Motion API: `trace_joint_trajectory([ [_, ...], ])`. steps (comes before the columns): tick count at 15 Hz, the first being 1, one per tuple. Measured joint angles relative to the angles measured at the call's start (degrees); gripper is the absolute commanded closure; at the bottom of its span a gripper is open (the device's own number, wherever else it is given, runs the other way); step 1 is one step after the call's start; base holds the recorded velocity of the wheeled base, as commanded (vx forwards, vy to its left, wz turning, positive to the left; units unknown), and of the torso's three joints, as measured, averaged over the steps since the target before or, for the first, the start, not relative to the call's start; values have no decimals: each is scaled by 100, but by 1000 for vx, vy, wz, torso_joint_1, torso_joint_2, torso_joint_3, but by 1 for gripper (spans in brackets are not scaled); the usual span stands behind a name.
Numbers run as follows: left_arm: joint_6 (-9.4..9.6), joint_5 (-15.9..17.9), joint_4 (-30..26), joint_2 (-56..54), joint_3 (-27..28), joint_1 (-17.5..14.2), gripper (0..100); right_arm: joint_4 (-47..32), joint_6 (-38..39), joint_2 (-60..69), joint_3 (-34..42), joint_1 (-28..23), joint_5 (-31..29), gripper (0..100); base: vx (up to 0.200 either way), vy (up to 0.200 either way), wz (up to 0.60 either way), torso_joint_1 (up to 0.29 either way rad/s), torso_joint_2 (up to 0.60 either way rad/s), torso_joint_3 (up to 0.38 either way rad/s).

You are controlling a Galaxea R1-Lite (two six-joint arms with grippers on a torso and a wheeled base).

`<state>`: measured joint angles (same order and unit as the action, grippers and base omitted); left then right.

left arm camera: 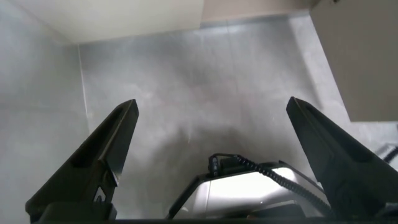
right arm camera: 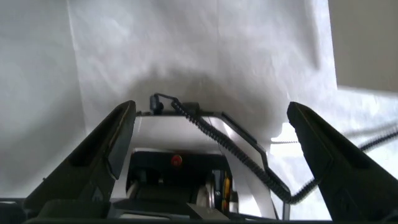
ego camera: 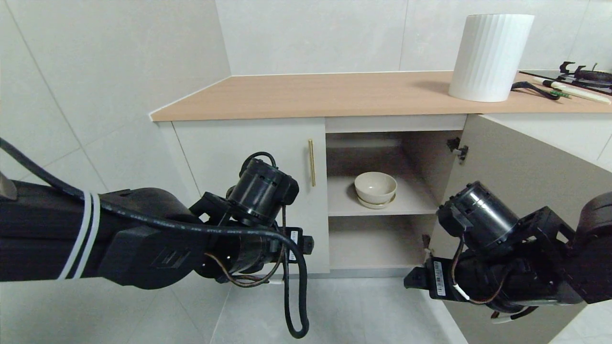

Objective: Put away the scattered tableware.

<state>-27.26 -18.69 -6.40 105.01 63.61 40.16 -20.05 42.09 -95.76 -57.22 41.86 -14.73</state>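
Bowl (ego camera: 376,186) sits on a plate (ego camera: 374,204) on the cabinet shelf (ego camera: 412,203); judged ceramic, slick, breakable; grip the rim. Left gripper (left arm camera: 211,102) and right gripper (right arm camera: 210,106): fingers wide, empty.

A kitchen: tiled walls (ego camera: 311,33), a wood-topped bench (ego camera: 311,95) over white cabinets (ego camera: 248,157), a bowl (ego camera: 376,187) on a shelf (ego camera: 413,200), and a gas hob (ego camera: 590,75) at the bench's end.
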Motion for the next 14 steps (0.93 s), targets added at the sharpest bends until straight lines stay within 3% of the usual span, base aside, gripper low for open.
trace_joint_trajectory([
  [2, -57, -13, 0, -5, 9, -2, 0, 2, -6, 33, 39, 4, -10, 0, -200, 0, 0, 2, 2, 2],
  [11, -71, -211, 6, -16, 11, -6, 0, -482, -272, 813, 196, 2, -55, 0, 0, 0, 0, 0, 0, 0],
  [14, -63, -250, 5, -7, 11, 2, 0, -668, -272, 922, 182, -7, -73, 0, 0, -200, 0, -4, 1, 4],
])
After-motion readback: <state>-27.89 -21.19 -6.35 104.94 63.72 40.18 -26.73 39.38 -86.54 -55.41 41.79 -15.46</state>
